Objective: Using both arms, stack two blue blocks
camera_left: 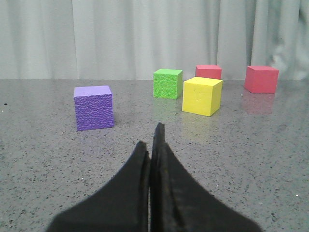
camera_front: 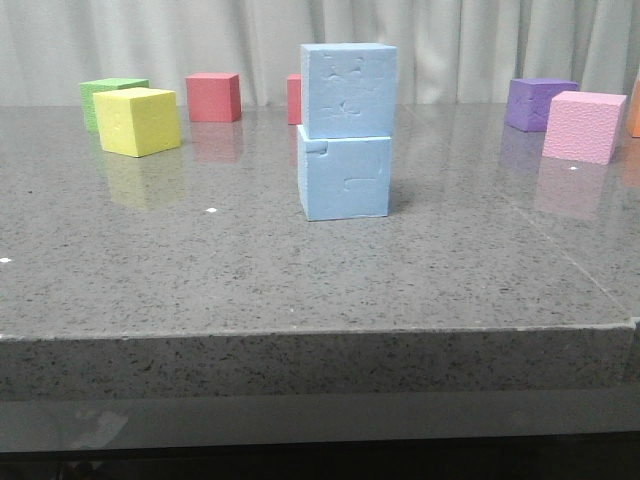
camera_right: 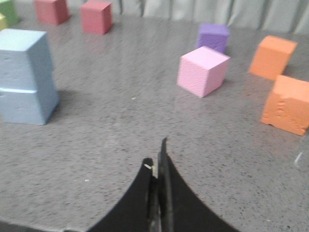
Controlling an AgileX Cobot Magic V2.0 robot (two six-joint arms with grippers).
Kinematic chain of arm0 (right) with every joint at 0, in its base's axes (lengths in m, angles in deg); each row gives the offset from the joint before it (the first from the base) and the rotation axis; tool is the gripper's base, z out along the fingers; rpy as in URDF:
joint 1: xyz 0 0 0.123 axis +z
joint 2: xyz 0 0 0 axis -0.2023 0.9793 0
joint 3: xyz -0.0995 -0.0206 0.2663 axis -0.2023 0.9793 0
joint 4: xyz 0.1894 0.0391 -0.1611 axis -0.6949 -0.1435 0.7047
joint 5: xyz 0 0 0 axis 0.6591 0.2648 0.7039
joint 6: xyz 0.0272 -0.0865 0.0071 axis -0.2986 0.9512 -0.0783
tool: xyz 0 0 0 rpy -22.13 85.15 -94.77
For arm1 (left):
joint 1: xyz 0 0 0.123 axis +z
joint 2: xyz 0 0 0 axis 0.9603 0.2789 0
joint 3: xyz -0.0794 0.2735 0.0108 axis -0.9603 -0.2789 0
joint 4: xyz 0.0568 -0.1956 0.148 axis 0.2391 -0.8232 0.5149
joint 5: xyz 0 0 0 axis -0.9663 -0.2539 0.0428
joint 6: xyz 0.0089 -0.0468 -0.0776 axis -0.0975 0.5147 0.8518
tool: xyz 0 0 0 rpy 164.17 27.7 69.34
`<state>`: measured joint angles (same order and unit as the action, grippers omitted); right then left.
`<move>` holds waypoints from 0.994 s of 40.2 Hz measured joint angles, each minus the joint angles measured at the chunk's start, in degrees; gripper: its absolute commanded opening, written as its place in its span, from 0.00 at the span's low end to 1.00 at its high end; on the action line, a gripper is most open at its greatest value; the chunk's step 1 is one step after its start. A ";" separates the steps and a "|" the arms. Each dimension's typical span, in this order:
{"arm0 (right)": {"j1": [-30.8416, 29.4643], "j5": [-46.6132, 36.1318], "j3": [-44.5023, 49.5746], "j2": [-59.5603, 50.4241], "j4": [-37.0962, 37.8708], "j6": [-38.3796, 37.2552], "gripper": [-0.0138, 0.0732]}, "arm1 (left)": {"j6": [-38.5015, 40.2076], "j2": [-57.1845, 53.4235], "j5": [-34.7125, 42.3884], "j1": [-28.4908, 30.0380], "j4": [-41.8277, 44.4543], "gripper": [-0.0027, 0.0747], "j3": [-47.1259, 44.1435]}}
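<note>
centrally, on the grey speckled table point(camera_front: 200, 290), the two blue blocks form a stack: the upper blue block point(camera_front: 348, 90) sits on the lower blue block point(camera_front: 345, 178), turned slightly so its edges do not line up exactly with those below. both show faint dents on the front faces. nothing touches the stack.

the left gripper point(camera_left: 153, 145) appears only in its wrist view, fingers pressed together with nothing between them, low over the table and well apart from any cube. the right gripper point(camera_right: 158, 162) is likewise clenched and empty, with the stack off to one side of its wrist view.

around the stack in the front view: a yellow cube point(camera_front: 138, 121) and a green cube point(camera_front: 111, 96) at far left, a red cube point(camera_front: 213, 97) behind them, a second red cube point(camera_front: 294, 98) partly hidden behind the stack. at right stand a purple cube point(camera_front: 539, 104) and a pink cube point(camera_front: 584, 126), just beside each other. two orange cubes point(camera_right: 272, 56) show in the right wrist view. a pale curtain point(camera_front: 200, 40) closes the background.
</note>
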<state>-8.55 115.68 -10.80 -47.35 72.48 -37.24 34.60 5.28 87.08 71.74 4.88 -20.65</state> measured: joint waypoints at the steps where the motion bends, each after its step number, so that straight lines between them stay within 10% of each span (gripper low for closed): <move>1: -0.29 -1.99 2.21 -1.87 0.00 0.00 0.12 | 0.00 0.00 0.00 0.00 0.00 0.01 0.00; 11: -0.66 -19.35 22.62 -13.77 0.00 0.00 0.12 | 0.00 0.00 0.00 0.00 0.00 0.01 0.00; 40: -1.50 -24.14 23.80 -14.54 5.01 -8.25 0.12 | -0.10 0.00 0.11 0.00 0.00 0.01 0.00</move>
<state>-10.04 91.54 13.00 -61.88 77.49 -45.49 34.50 5.28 87.19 71.74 4.88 -20.65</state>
